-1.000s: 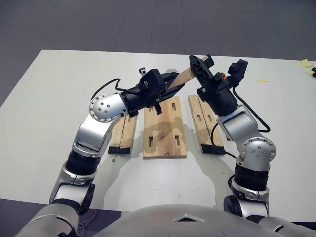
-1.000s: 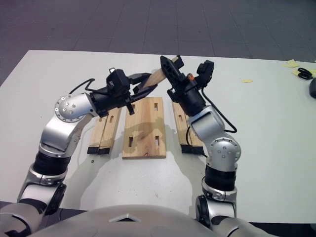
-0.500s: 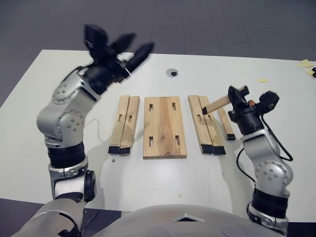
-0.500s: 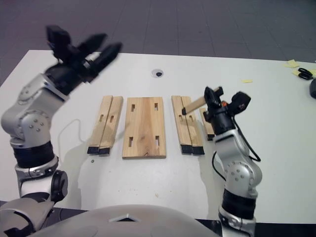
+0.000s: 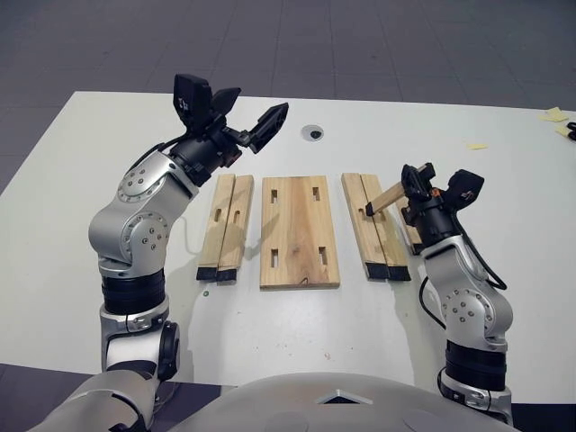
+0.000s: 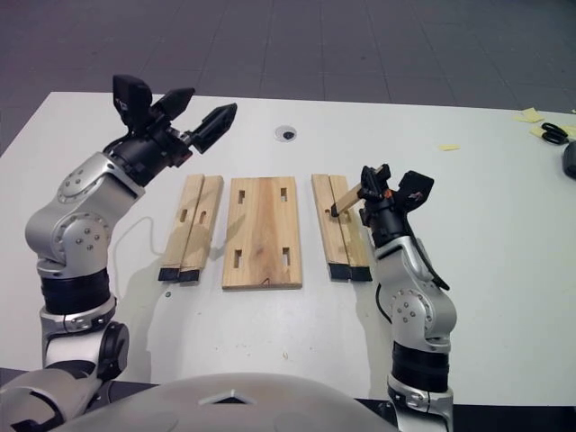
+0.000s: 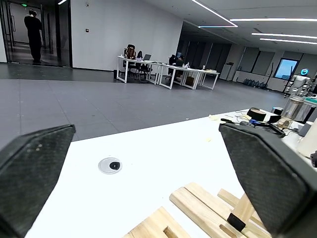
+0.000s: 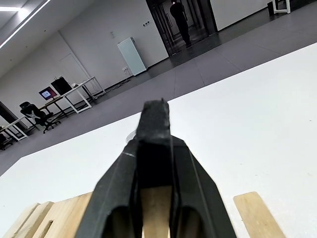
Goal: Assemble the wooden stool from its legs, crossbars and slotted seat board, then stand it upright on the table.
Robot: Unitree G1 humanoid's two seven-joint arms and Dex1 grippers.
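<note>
The slotted seat board point(image 5: 299, 231) lies flat at the table's middle. A pair of legs point(image 5: 225, 225) lies to its left and another pair point(image 5: 373, 225) to its right. My right gripper point(image 5: 411, 183) is shut on a short wooden piece point(image 5: 385, 197) whose black-tipped end slants down onto the right pair; the right wrist view has that piece point(image 8: 155, 206) between the fingers point(image 8: 119, 198). One more wooden piece point(image 8: 257, 213) lies beside that arm. My left gripper point(image 5: 250, 110) is open and empty, raised above the table behind the left pair of legs.
A round cable hole point(image 5: 313, 133) sits in the white table point(image 5: 504, 207) behind the seat board. Yellow paper notes point(image 5: 478, 146) lie at the far right. Bare table surface spreads at the front and far left.
Both grippers were at the wooden piece above the seat board. The left one came away open and swung up to the left; the right one carried the piece down over the right legs.
</note>
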